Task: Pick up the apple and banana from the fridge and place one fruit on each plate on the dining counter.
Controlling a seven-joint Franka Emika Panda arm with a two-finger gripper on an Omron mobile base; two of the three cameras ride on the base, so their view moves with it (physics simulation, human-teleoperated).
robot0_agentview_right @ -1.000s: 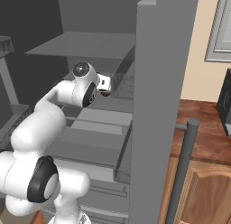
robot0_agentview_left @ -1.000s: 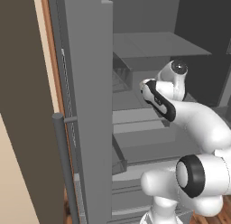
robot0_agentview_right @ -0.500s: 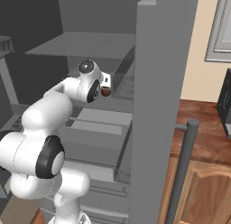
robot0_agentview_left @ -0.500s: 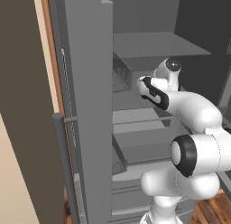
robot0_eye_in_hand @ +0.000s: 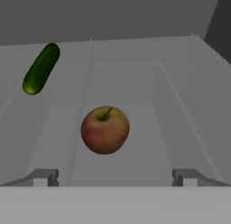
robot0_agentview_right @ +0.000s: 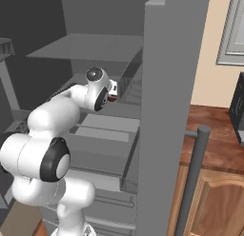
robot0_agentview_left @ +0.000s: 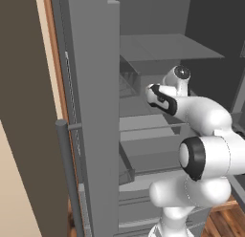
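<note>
The fridge (robot0_agentview_left: 91,112) stands open, the arm reaching into a shelf at frame centre. In the hand view the gripper (robot0_eye_in_hand: 113,178) is spread wide and empty; the apple (robot0_eye_in_hand: 105,129) lies straight ahead between its tips, a cucumber (robot0_eye_in_hand: 41,68) at upper left.

1. Dark green elongated vegetable (robot0_eye_in_hand: 41,68): lies tilted on a grey shelf, toward the upper left of the hand view.
2. Wooden cabinet (robot0_agentview_right: 217,206): brown, panelled door, at lower right of the right base view.
3. Beige wall (robot0_agentview_right: 214,78): behind the cabinet.
4. Wood floor (robot0_agentview_left: 225,221): reddish-brown planks.
</note>
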